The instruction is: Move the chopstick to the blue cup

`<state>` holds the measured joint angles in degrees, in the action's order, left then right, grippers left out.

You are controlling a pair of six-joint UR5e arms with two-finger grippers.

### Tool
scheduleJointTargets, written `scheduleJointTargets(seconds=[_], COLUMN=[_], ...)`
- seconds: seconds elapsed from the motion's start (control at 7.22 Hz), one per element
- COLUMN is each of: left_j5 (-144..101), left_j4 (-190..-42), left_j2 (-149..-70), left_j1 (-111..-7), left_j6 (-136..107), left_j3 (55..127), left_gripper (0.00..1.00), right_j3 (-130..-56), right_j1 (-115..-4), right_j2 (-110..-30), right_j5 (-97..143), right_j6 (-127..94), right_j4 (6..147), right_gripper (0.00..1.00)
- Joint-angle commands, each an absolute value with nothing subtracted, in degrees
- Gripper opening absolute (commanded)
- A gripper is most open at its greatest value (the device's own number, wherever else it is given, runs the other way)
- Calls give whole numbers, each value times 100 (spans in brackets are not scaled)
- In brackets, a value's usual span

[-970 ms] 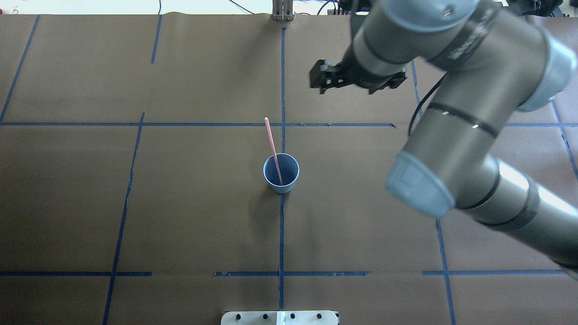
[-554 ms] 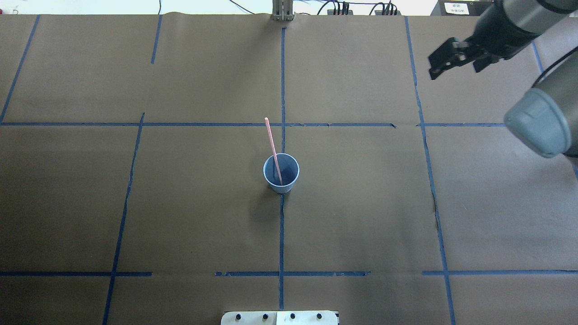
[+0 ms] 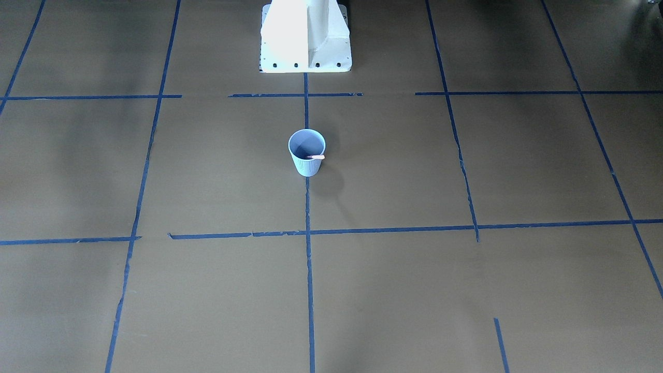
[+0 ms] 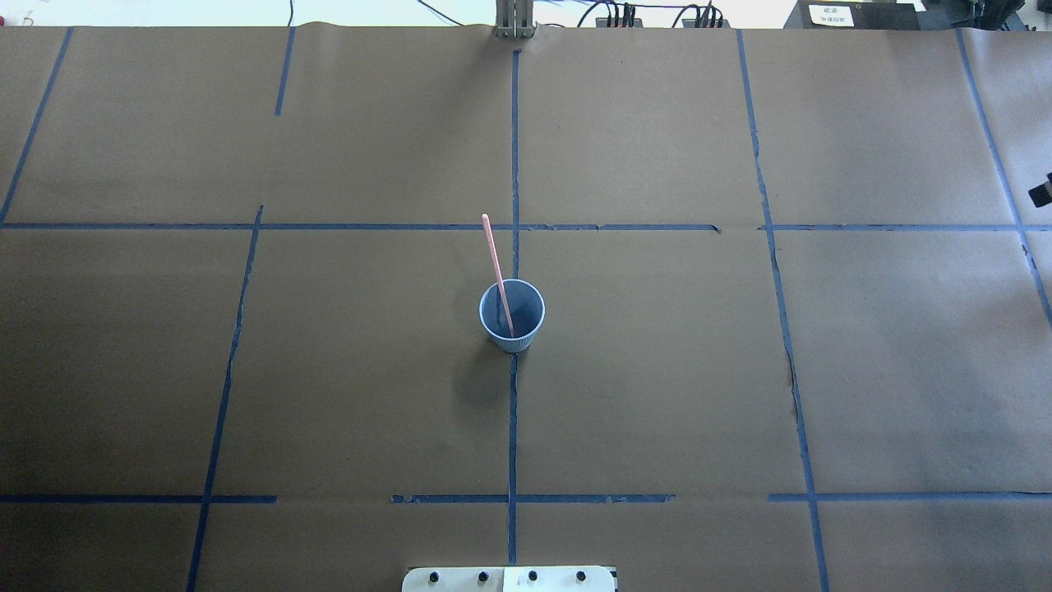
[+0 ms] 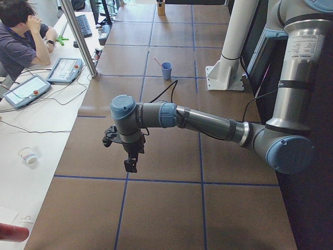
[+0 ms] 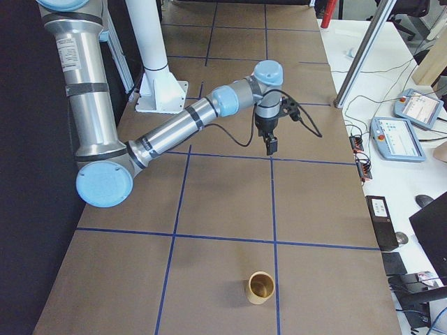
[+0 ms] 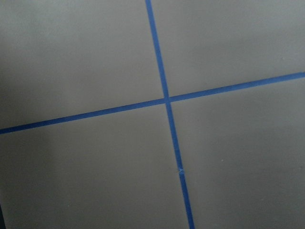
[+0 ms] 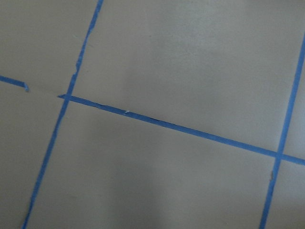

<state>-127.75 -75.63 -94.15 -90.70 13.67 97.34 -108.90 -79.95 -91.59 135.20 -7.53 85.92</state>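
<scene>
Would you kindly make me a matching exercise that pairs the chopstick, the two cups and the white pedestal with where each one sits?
Things:
1. chopstick
2. blue cup
3. tan cup
4. white pedestal

Places:
A. upright on the centre tape line, mid-table
B. near the end of the table on the robot's right
C. on the robot's side of the table
D. leaning inside a cup

Pairs: 1-D; 2-A; 3-B; 4-C.

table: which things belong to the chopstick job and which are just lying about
Job: chopstick; blue cup, which already holds it.
Lying about: tan cup at the table's far right end; white cup on the side desk.
</scene>
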Motion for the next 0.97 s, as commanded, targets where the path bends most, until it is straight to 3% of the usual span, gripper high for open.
scheduleJointTargets(seconds=[0.0, 0.42, 0.83], left_j5=[-12788, -13113, -13340], left_j4=[-8092, -8165, -8165], left_j2=[-9238, -9220, -9080], left_j1=[-9132, -9472, -9641], left_j6=[1477, 1476, 1424], left_j3=[9249, 8615, 8631], left_gripper=[100, 100, 100], right_j3=[-9829, -9598, -9642], right_j1=[-8358, -8533, -8833], right_j2=[-9780, -9843, -9729], right_j5=[13799, 13869, 14080], right_j6=[-704, -791, -791], right_j4=[7077, 7320, 8059], right_gripper=[100, 100, 100])
